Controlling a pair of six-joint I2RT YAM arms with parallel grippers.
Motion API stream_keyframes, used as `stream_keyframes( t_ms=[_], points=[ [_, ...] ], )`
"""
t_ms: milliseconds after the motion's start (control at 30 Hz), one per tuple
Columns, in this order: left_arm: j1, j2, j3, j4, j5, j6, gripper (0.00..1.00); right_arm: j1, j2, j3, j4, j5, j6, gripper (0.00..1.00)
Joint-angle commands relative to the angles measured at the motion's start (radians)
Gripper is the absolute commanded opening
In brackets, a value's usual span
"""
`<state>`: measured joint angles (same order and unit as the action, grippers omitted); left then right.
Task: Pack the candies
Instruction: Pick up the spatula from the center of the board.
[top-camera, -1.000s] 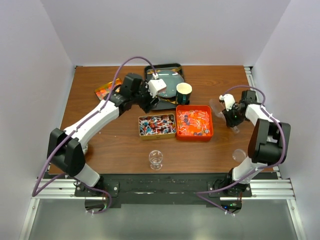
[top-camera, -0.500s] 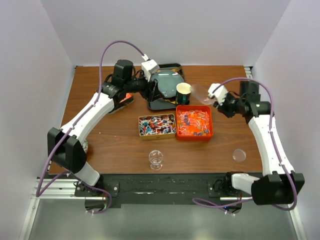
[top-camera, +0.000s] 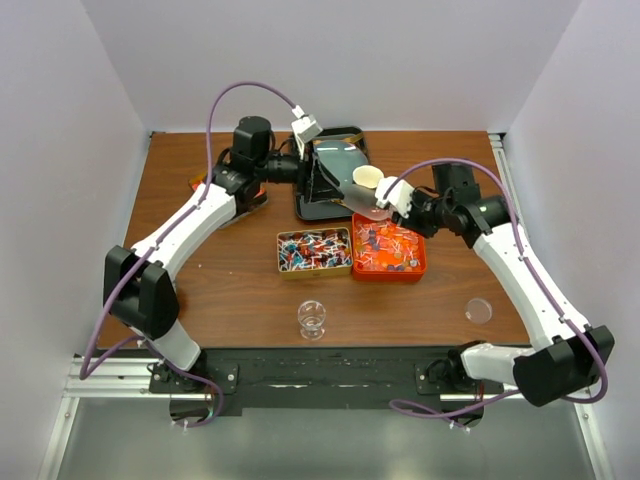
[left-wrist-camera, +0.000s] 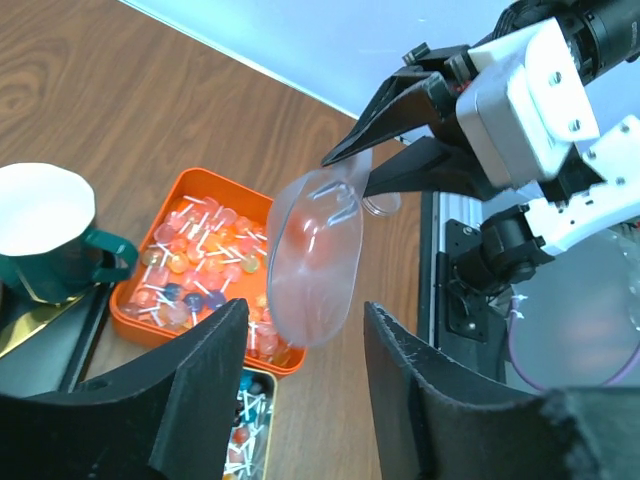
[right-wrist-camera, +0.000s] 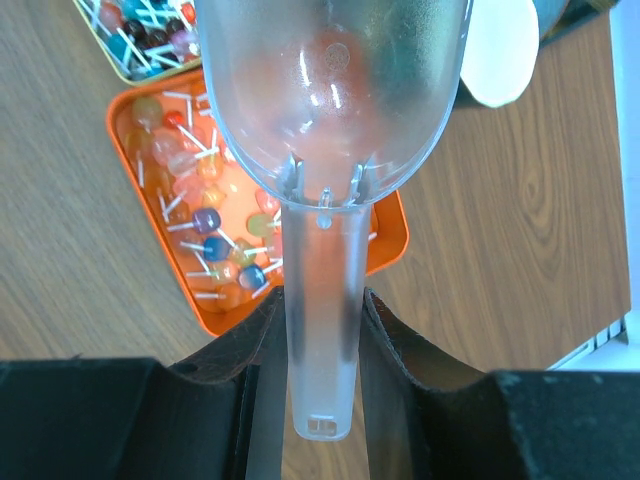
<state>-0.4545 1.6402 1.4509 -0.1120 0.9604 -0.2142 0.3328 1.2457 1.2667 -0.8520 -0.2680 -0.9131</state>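
Desk of brown wood grain, seen from above, with two white-and-black robot arms reaching in from the near edge. At the middle back, the left hand hangs beside a glossy black rectangular tray. Its two black fingers are spread wide with nothing between them. A grey-blue plate lies on the tray.

In the middle sits a shallow gold tin, filled with red, blue and dark candies on white sticks. Nearer the arms stands a small clear glass cup.

Just right of the gold tin, touching it, is a square orange tin of translucent round lollipops in orange, red, yellow and blue on thin white sticks. A dark green mug with a white inside stands behind it.

The right hand is clamped on the flat handle of a clear plastic scoop, its rounded bowl raised above the orange tin's back edge. A small clear disc lies far right.
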Motion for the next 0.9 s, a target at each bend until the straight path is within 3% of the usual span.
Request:
stream_keyframes(
  t_ms=[0,133,367,533,600,667,700,733,833,867],
  points=[
    [-0.012,0.01,-0.003,0.034,0.018,-0.021,0.52,0.054,-0.002,0.046,0.063,0.038,0.04,0.07],
    [-0.015,0.013,-0.021,0.02,0.003,-0.01,0.47,0.071,-0.003,0.059,0.074,0.032,0.054,0.06],
    [-0.015,0.018,-0.055,0.028,0.023,-0.02,0.29,0.089,-0.014,0.048,0.09,0.029,0.057,0.06],
    [-0.013,0.038,-0.073,0.154,0.144,-0.108,0.17,0.106,-0.008,0.049,0.08,0.013,0.049,0.06],
    [-0.013,0.062,-0.087,0.26,0.207,-0.169,0.06,0.11,-0.002,0.056,0.073,-0.002,0.057,0.09],
    [-0.009,0.081,-0.113,0.342,0.273,-0.278,0.0,0.109,-0.006,0.071,0.076,-0.013,0.101,0.18],
    [-0.006,0.086,-0.127,0.45,0.294,-0.321,0.0,0.109,-0.032,0.075,0.096,-0.02,0.126,0.27],
    [0.0,0.098,-0.135,0.493,0.329,-0.399,0.0,0.107,-0.055,0.056,0.134,-0.014,0.163,0.45],
    [0.007,0.119,-0.147,0.613,0.385,-0.503,0.0,0.104,-0.184,-0.038,0.27,-0.063,0.23,0.68],
    [0.008,0.125,-0.149,0.629,0.396,-0.519,0.0,0.104,-0.207,-0.055,0.29,-0.074,0.259,0.71]
  ],
)
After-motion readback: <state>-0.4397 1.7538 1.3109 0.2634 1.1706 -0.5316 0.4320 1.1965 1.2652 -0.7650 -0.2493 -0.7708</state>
